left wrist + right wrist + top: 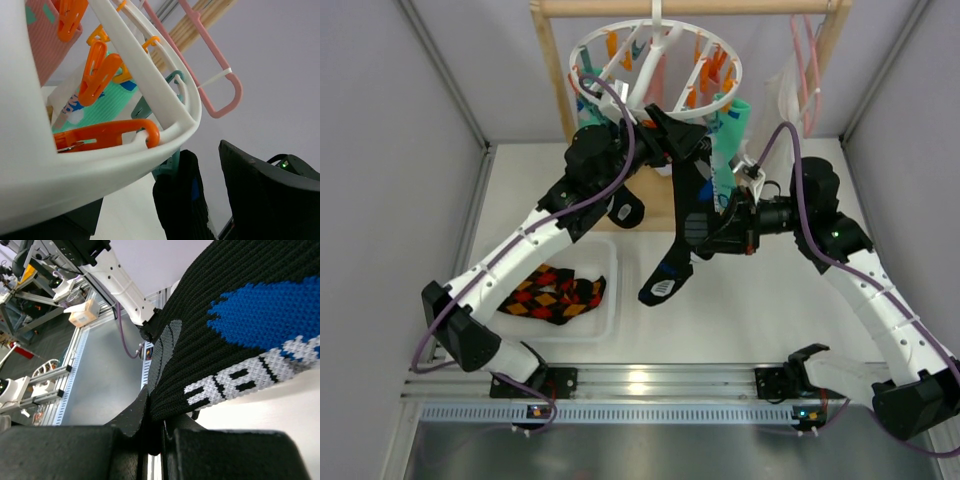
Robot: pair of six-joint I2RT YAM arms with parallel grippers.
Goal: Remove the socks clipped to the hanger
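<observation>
Black sock (670,265) hangs lengthwise, toe down; right fingers (225,455) clamp it, left fingers (270,195) apart.

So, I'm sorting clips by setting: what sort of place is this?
Probably a robotics lab cell, not a home: plain grey partition walls, left arm and right arm bolted to an aluminium rail, equipment benches glimpsed beyond it.

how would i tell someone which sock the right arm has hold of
Start at the white round hanger under the wooden rack. A long black sock hangs below its front edge, clamped by the right gripper. Its black colour sets it apart from the teal sock beside it.
</observation>
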